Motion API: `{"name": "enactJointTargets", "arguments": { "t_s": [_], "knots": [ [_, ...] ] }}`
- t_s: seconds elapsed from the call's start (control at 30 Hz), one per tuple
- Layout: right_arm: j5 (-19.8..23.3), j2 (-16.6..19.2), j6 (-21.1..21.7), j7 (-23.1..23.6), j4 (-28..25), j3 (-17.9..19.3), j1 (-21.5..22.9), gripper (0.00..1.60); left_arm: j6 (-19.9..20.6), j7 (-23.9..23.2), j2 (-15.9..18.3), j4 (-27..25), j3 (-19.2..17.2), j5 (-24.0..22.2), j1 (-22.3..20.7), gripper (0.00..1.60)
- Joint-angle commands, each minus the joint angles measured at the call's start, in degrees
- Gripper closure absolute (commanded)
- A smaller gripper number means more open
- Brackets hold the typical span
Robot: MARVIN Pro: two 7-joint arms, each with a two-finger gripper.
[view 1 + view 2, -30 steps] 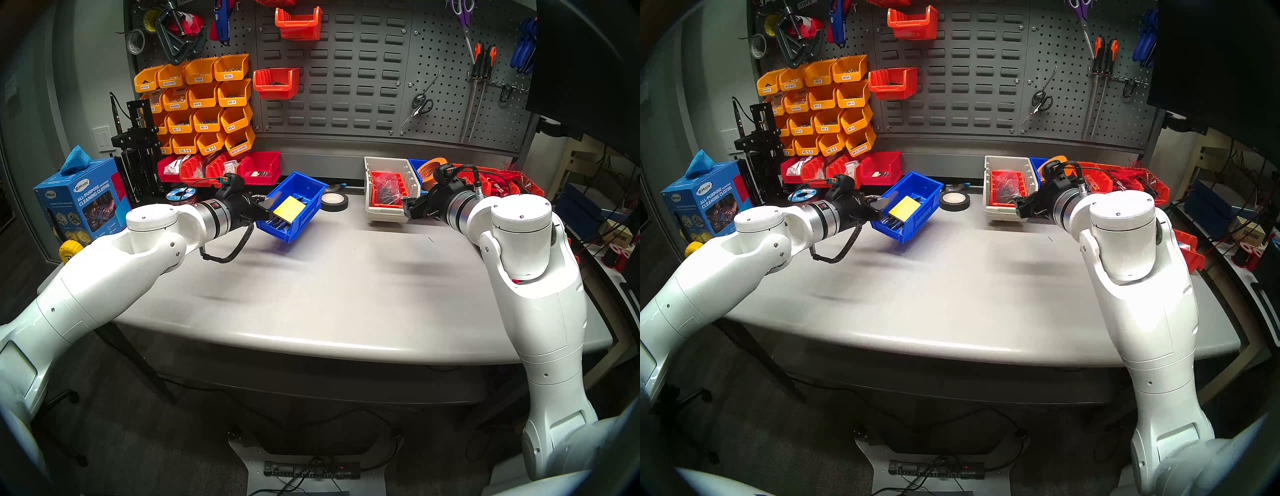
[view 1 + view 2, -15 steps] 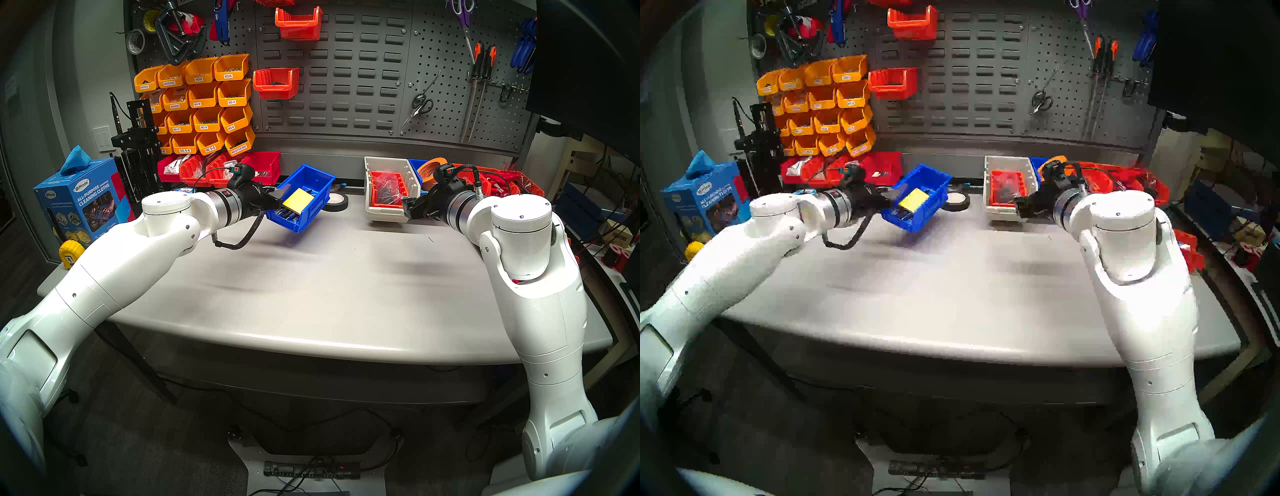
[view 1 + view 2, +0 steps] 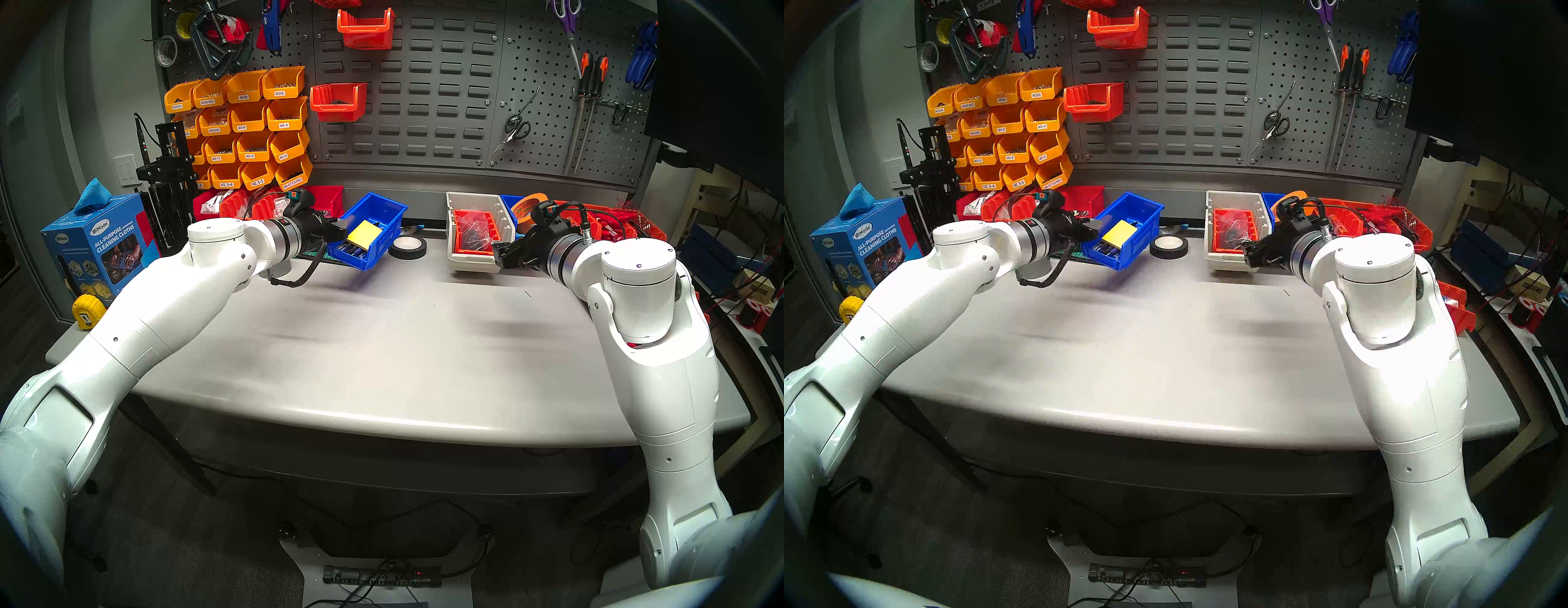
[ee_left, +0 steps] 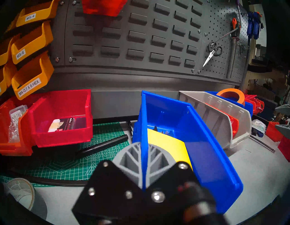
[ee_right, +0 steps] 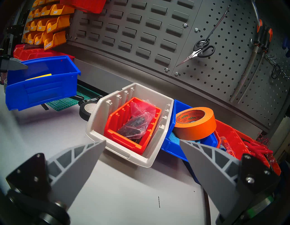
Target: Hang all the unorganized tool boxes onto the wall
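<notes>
My left gripper (image 3: 342, 226) is shut on the left side wall of a bright blue tool box (image 3: 379, 213), holding it tilted just above the table near the back. In the left wrist view the fingers (image 4: 133, 155) pinch that wall, and the blue tool box (image 4: 204, 149) holds a yellow pad and dark tools. The beige tool box (image 3: 471, 264) stands to the right with an orange bin inside. A second blue tool box (image 5: 171, 144) behind it carries orange tape. My right gripper (image 5: 142, 141) is open just in front of the beige one. The louvred wall (image 3: 424, 85) rises behind.
Two orange-red bins (image 3: 365, 27) hang on the louvre panel's left side, beside yellow labelled bins (image 3: 246, 127). Red bins (image 3: 271, 204), a green cutting mat (image 4: 102, 149) and a black tape roll (image 3: 407, 247) lie under and around the held box. Scissors (image 3: 515, 127) hang on the pegboard.
My left arm has carried the blue tool box up and back toward the wall and slightly to the right. The right arm has not moved.
</notes>
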Motion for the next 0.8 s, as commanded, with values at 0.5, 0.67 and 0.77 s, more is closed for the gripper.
{"name": "enactJointTargets", "arguments": {
  "t_s": [0.5, 0.67, 0.77],
  "knots": [
    [0.1, -0.1, -0.2, 0.1, -0.5, 0.1, 0.7, 0.0, -0.4, -1.0, -11.2, 14.4, -1.8, 0.4, -11.5, 1.6],
    [0.1, -0.1, -0.2, 0.1, -0.5, 0.1, 0.7, 0.0, -0.6, -1.5, -12.8, 16.9, -1.7, 0.5, -12.8, 1.6],
    [0.1, -0.1, -0.2, 0.1, -0.5, 0.1, 0.7, 0.0, -0.7, -1.8, -13.5, 18.3, -1.6, 0.6, -13.5, 1.6]
  ]
}}
